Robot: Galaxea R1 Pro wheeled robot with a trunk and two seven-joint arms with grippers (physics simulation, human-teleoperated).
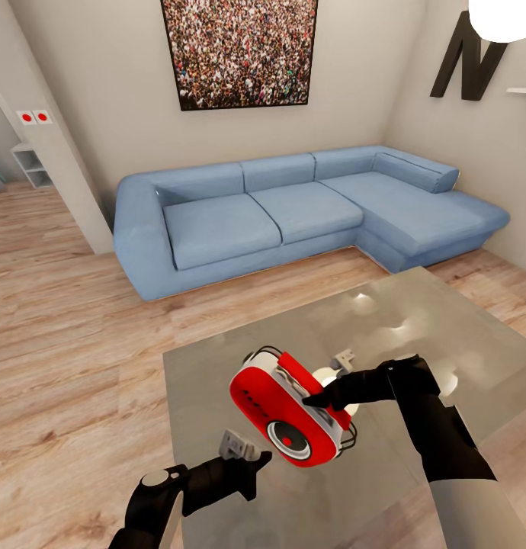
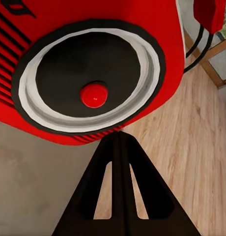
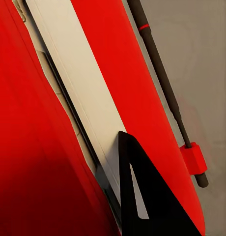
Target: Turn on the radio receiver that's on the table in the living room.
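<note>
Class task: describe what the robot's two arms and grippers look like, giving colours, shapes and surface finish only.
Both arms are glossy black with rounded segments. The right arm has a light grey upper section; the left arm shows a pale grey round cap. Small grey blocks sit near each wrist. The fingers are flat black tapered wedges with long slots.

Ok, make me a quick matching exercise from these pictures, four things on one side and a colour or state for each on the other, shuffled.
Things:
1. radio receiver
2. sofa
3. table
4. right gripper

States:
A. blue, against the wall
B. glossy grey top
C. red, held tilted above the table
D. black, gripping the radio's top edge

Pairs: 1-C, 2-A, 3-B, 4-D
</note>
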